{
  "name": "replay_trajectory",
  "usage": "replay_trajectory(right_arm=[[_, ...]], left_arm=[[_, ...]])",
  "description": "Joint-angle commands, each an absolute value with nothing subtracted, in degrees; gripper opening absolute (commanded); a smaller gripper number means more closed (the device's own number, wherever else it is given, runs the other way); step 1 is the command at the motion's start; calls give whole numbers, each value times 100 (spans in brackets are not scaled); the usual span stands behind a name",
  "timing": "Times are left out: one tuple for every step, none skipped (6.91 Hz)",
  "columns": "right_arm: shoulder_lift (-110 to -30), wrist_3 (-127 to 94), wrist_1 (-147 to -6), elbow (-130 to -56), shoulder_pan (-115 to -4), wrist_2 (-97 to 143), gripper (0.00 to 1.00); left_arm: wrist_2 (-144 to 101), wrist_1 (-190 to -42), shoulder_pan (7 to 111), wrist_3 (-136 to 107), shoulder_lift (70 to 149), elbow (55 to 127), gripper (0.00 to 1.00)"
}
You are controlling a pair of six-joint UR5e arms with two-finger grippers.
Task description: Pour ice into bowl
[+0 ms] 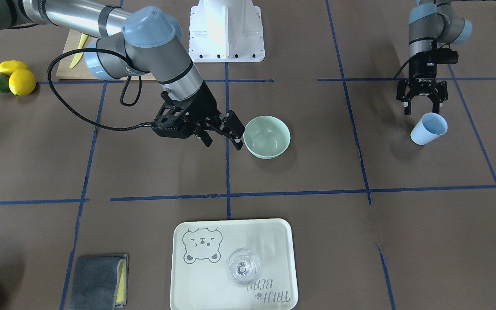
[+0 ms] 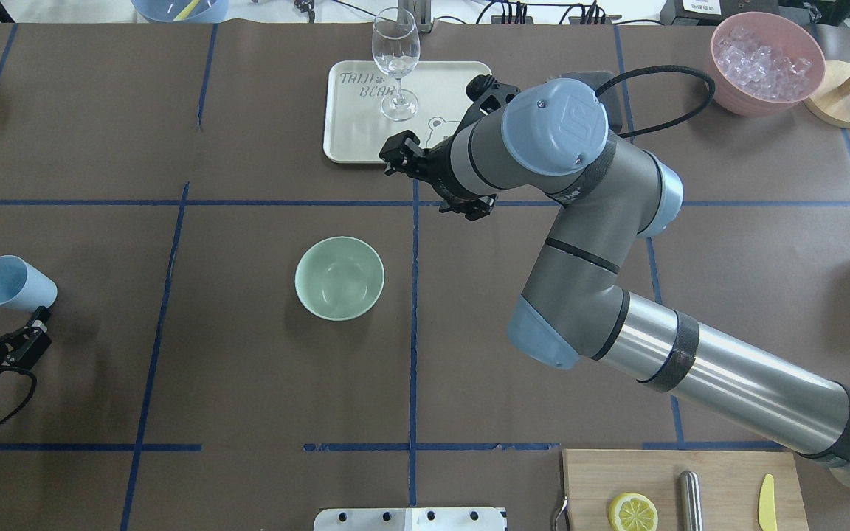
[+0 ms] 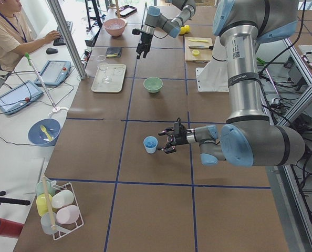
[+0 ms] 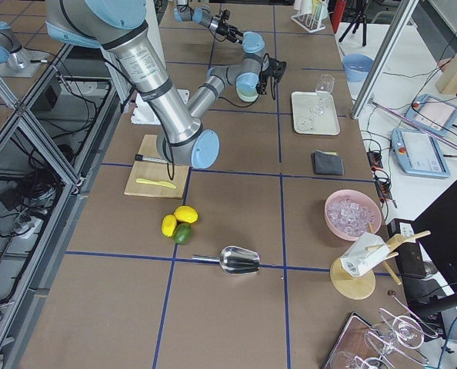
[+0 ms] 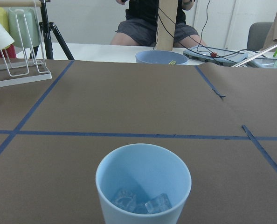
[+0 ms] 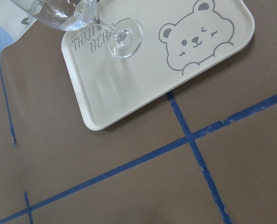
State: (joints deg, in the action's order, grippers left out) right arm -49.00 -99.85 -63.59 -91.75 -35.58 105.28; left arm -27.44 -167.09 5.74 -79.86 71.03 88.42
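**Mint-green bowl [image 2: 339, 277] standing mid-table; ice [image 5: 143, 203] lying in the light blue cup [image 5: 143, 184]**

1. Task items. The bowl is standing upright on the brown table covering [image 2: 248, 369], just beside the blue tape line that is running down the middle of the table. The ice is lying as a few clear cubes at the bottom of the light blue cup. The cup is standing upright at the robot's left end of the table, well apart from the bowl.

2. Left gripper [image 1: 422, 112]. The fingers are spread apart and are gripping nothing. The gripper is pointing at the cup and sitting just beside it; the exterior left view is showing a gap between the fingertips and the cup wall.

3. Right gripper [image 1: 223, 144]. The fingers are spread apart and are carrying nothing. The gripper is hanging above the table between the bowl and the cream tray [image 2: 351, 140]. Its wrist camera is looking down on the tray corner with the bear print.

4. Other items. A wine glass [image 2: 395, 63] is standing on the tray. A pink container [image 2: 768, 63], holding more ice cubes, is sitting at the far right corner. A lemon slice [image 2: 633, 511] is lying on a wooden board [image 2: 720, 472] near the robot's base.
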Motion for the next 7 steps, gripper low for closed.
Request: replay_trajectory(right_arm=[[-4904,-9984,-6355,-9220,-3560,10538,100],[-4922,-9984,-6354,-9246,-3568,10538,100],[-4939,-9984,-6363,-9246,-3568,10538,100],[-4948,-9984,-6372,-9272,-3568,10538,100],[-4957,-9984,-6389,-9307,-3568,10538,100],[-4966,-9976,-6390,-9308,-3577,10538,100],[-4975,-9976,-6398,-9308,-3586,10538,100]], left_arm=[[-2602,-16717,650,-8024,7382,8404,98],[-2602,-16708,772,-8024,7383,8394,98],[-2645,-16699,921,-8033,7426,8394,98],[-2663,-16682,1079,-8033,7479,8324,98],[-2698,-16682,1177,-8033,7610,8193,98],[-2707,-16664,1195,-8033,7707,8157,98],[-2742,-16664,1256,-8033,7891,8043,98]])
